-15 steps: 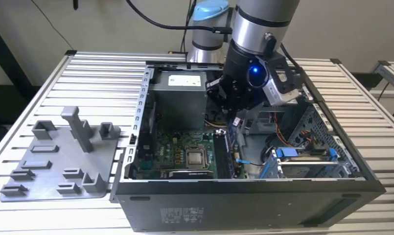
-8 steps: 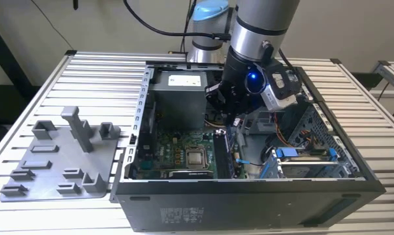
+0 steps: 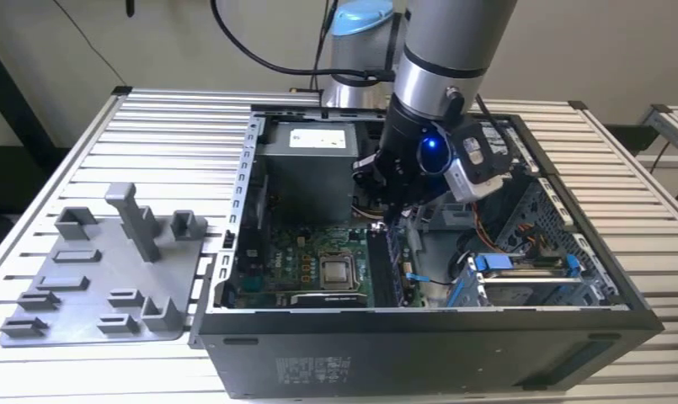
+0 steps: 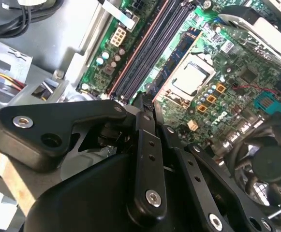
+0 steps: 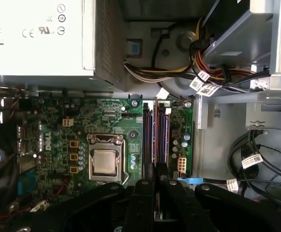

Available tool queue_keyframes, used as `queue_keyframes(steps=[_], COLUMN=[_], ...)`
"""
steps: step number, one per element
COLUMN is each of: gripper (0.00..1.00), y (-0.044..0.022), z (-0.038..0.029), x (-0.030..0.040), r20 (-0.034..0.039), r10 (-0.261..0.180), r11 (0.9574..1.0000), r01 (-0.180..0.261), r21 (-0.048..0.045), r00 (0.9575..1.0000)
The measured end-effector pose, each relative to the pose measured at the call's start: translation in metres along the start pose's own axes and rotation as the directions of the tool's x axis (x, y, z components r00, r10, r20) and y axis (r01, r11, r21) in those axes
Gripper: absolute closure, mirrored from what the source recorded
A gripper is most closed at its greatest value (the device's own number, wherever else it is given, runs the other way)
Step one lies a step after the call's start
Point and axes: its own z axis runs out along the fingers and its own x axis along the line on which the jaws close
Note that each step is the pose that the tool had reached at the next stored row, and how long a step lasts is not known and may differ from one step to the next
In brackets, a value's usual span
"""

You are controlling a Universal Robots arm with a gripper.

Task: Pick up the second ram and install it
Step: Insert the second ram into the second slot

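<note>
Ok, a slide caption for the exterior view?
Robot arm's gripper lowered inside the open computer case, above the motherboard's memory slots; grey fixture tray sits alongside.

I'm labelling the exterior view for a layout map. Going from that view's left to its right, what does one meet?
Grey fixture tray on the slatted table → open computer case's left wall → processor socket on the green motherboard → gripper above the memory slots → blue-tabbed drive cage.

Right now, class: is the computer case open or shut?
Open: the case has no side panel, leaving the motherboard exposed.
</note>
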Motion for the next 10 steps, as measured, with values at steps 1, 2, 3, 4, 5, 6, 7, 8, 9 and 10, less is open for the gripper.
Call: queue_keyframes(steps=[1,2,3,4,5,6,7,8,9,10], gripper=[0.86,0.86,0.86,0.86,0.86,0.86,0.86,0.86,0.86,0.86], y=[-0.0001,-0.0002,-0.0003,-0.0004,-0.0005,-0.0007,-0.0008,-0.0011,-0.0017,-0.0027], z=[0.0019,0.0037,0.0055,0.0074,0.0092,0.0109,0.0127,0.0144,0.0159,0.0175], x=[-0.0001,-0.0002,-0.0002,-0.0003,-0.0003,-0.0004,-0.0004,-0.0004,-0.0004,-0.0002], r20=[0.0000,0.0001,0.0001,0.0002,0.0002,0.0002,0.0002,0.0003,0.0004,0.0004], r10=[0.001,0.002,0.004,0.005,0.006,0.007,0.008,0.009,0.011,0.014], r11=[1.0000,1.0000,1.0000,1.0000,1.0000,1.0000,1.0000,1.0000,0.9999,0.9999], r01=[-0.001,-0.002,-0.004,-0.005,-0.006,-0.007,-0.008,-0.009,-0.011,-0.014], r21=[0.0000,-0.0002,-0.0002,-0.0002,-0.0002,-0.0002,-0.0001,-0.0002,-0.0003,-0.0002], r00=[1.0000,1.0000,1.0000,1.0000,1.0000,1.0000,1.0000,1.0000,0.9999,0.9999])
